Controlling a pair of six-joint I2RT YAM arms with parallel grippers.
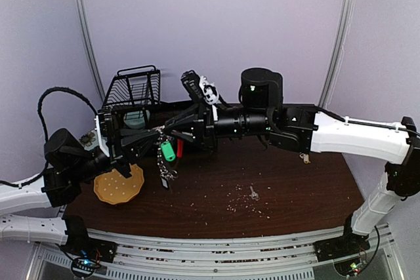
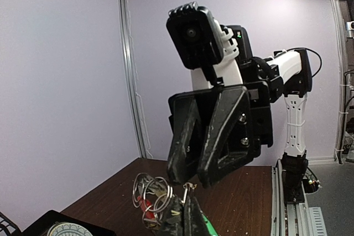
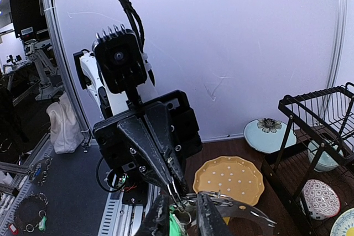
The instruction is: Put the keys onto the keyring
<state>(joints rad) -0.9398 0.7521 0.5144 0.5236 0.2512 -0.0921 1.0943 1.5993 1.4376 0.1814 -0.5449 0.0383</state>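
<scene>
The keyring (image 1: 168, 165) hangs above the table as a bunch of silver rings and chain, with a green tag (image 1: 168, 151) and a red clip (image 1: 179, 147). My left gripper (image 1: 155, 136) is shut on one of its thin wire rings; in the left wrist view the loop sticks up from the shut left gripper (image 2: 187, 205), beside more rings (image 2: 149, 194). My right gripper (image 1: 169, 132) faces it tip to tip. In the right wrist view the right gripper (image 3: 182, 214) stands open around the ring and the left gripper's tips (image 3: 178, 192). One loose silver key (image 1: 253, 193) lies on the table.
A yellow dotted plate (image 1: 119, 185) lies under the left arm. A black wire dish rack (image 1: 134, 90) with dishes stands at the back left. A pale blue flowered plate (image 3: 269, 134) sits by the wall. Crumbs are scattered around the loose key.
</scene>
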